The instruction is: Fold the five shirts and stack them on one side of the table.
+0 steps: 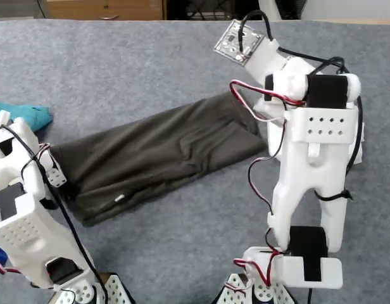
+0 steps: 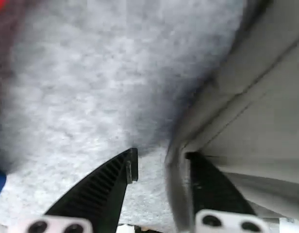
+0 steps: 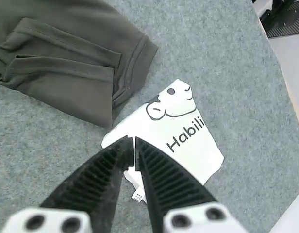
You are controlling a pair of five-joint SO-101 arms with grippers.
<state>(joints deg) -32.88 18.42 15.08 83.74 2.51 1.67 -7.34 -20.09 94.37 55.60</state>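
A dark olive shirt (image 1: 163, 152) lies folded into a long strip slanting across the grey table (image 1: 119, 69). My left gripper (image 2: 161, 162) is open low over the table at the strip's left end. The shirt's hem (image 2: 176, 194) lies between its fingers, and one finger (image 2: 210, 189) rests on the cloth. My right gripper (image 3: 135, 143) is shut with nothing in it, above a corner of a folded white printed shirt (image 3: 174, 131) that lies just past the olive shirt's (image 3: 67, 63) sleeve. The right arm (image 1: 312, 145) covers most of the white shirt (image 1: 361, 147) from above.
A teal shirt (image 1: 27, 115) is bunched at the table's left edge behind the left arm (image 1: 18, 209). The table's right edge (image 3: 280, 82) runs close to the white shirt. A wooden cabinet (image 1: 106, 9) stands beyond the far edge.
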